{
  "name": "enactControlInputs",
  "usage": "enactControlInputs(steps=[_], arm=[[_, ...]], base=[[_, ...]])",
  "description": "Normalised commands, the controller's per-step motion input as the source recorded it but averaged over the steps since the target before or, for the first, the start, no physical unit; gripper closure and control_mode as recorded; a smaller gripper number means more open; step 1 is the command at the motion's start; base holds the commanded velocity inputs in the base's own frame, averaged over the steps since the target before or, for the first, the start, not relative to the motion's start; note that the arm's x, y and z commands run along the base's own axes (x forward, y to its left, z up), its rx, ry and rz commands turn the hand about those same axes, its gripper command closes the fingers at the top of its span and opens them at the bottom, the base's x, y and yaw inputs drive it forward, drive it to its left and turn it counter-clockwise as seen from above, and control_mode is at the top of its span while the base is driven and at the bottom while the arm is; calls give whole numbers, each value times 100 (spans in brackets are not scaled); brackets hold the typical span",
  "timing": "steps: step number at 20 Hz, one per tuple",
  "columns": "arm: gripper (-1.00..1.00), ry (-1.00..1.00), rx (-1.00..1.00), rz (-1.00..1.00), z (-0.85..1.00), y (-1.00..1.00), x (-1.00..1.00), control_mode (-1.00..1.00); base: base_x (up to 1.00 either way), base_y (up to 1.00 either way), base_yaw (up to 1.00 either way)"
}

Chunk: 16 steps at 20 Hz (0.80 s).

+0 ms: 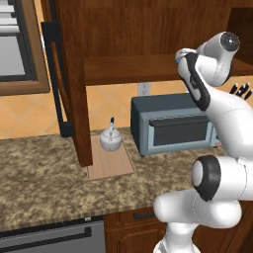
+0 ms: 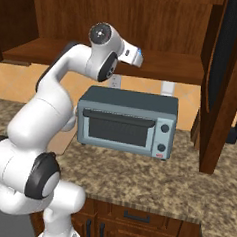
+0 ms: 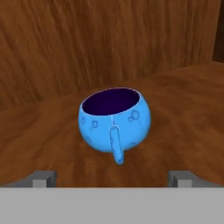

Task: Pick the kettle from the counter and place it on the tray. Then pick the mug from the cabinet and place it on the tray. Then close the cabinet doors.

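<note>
**Spread fingers lined up on the mug inside the cabinet**

The fingers (image 3: 113, 178) are seen spread wide in the hand view, one tip at each side of the lower edge, with nothing pinched between them. The mug (image 3: 114, 124) stands upright on the cabinet shelf (image 3: 183, 109) just beyond the tips, centred in the gap, its handle turned toward the hand; no contact is made yet. The wide spread is judged to be kept so that the round body can be straddled once the hand is pushed forward.

The hand is reached into the cabinet (image 1: 143, 29) at shelf height, pointed toward the back panel, which suits a level sideways approach to a mug under a low cabinet top. Behind it the forearm is bent sharply at the elbow above the toaster oven (image 1: 173, 123), and the arm is raised nearly upright from the base at the near edge of the bench (image 1: 44, 178).

The kettle (image 1: 111, 140) is already set on the tray (image 1: 116, 167), which lies on the bench left of the toaster oven, beside the open left cabinet door (image 1: 74, 89). The right door (image 2: 225, 83) also stands open, so closing remains to be done.
</note>
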Motion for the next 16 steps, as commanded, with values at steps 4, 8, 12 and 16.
enactControlInputs(steps=[4,8,12,16], arm=[[-100,2,-1,0,-1,-16,20,-100],[-100,8,0,0,-8,-9,28,-100],[-100,4,0,0,-2,-2,15,-100],[-100,0,0,0,-6,0,17,-100]], base=[[0,0,0],[0,0,0],[0,0,0],[0,0,0]])
